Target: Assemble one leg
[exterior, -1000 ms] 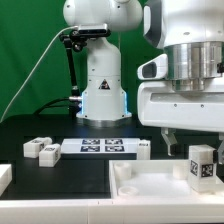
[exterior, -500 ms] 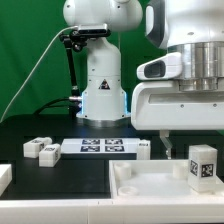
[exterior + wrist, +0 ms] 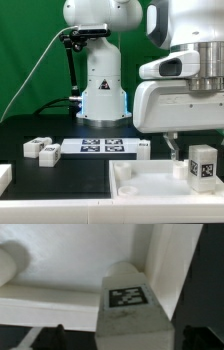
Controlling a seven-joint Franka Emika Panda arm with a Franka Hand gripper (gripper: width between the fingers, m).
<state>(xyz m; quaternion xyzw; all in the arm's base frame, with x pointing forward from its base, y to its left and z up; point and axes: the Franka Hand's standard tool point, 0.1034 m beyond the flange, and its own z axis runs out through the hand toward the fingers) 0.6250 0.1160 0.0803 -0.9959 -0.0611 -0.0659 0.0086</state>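
The leg [image 3: 203,166] is standing upright in the corner of the tray [image 3: 140,182] toward the exterior view's right, two tags facing outward; the wrist view is showing it close against the tray's raised wall, though whether it is seated in a socket cannot be told. The gripper [image 3: 199,151] is hanging over it with jaws apparently apart, since both visible fingers are standing clear of the leg's sides. The leg is looking light, stiff and smooth, so probably slippery; its flat sides near the top are offering the surest hold. Two small white blocks [image 3: 48,151] and the marker board [image 3: 100,147] are lying well apart on the table [image 3: 70,180]; only the tray wall and a white cylindrical piece in the tray are crowding the fingers.
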